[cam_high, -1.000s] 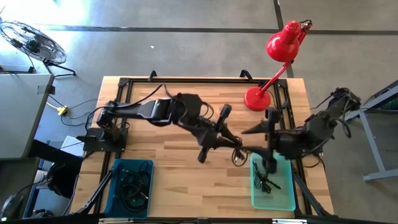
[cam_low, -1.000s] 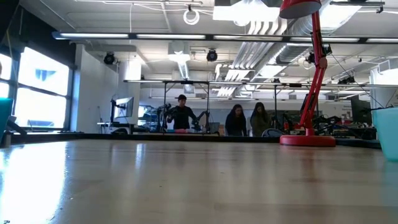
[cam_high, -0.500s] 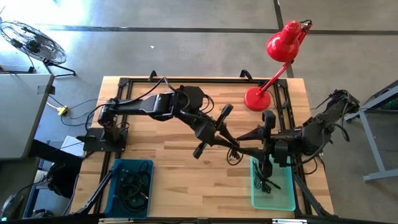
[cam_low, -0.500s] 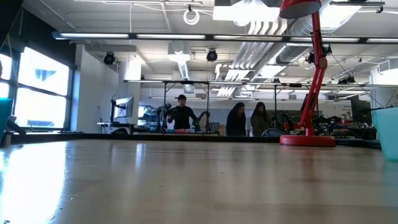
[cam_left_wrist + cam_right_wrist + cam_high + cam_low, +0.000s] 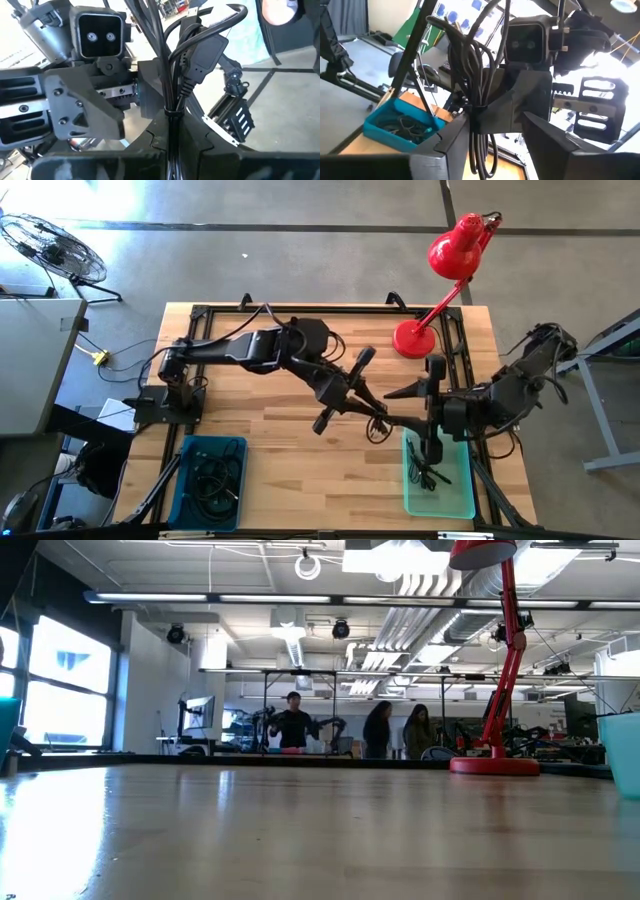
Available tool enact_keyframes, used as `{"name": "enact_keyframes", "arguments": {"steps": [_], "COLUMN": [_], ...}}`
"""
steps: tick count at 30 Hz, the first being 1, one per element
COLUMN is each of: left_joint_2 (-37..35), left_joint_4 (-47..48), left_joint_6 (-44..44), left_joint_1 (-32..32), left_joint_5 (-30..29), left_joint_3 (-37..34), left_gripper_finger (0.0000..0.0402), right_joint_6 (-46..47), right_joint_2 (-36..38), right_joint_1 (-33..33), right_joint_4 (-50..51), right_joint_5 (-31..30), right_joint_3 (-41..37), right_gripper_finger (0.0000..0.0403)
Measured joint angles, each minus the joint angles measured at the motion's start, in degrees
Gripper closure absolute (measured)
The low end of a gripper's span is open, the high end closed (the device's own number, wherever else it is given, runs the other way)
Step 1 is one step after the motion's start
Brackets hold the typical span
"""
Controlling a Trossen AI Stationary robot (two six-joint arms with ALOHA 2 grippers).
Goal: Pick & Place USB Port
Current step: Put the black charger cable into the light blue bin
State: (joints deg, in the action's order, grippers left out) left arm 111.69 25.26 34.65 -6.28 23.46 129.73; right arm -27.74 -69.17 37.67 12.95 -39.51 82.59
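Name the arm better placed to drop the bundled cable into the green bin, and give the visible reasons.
Right. The right gripper meets the cable bundle beside the green bin, and its arm sits on that side. The left gripper, shut on the bundle, reaches from the far side.

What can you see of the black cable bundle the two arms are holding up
The black cable bundle is a coiled USB lead, looped and bound by a tie at its middle, with a moulded plug at one end. The left hand is shut on it. It hangs above the table, with the right hand beside it.
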Motion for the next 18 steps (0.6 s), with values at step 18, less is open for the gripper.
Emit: {"name": "enact_keyframes", "arguments": {"steps": [18], "left_joint_2": [0.1], "left_joint_4": [1.1], "left_joint_6": [1.0], "left_joint_1": [0.8], "left_joint_5": [1.5], "left_joint_3": [-0.2], "left_gripper_finger": [0.0389], "right_joint_6": [7.5], "right_joint_2": [-0.6], "right_joint_1": [0.1], "right_joint_4": [2.4], "right_joint_5": [9.2], "right_joint_3": [0.9], "right_gripper_finger": [0.0181]}}
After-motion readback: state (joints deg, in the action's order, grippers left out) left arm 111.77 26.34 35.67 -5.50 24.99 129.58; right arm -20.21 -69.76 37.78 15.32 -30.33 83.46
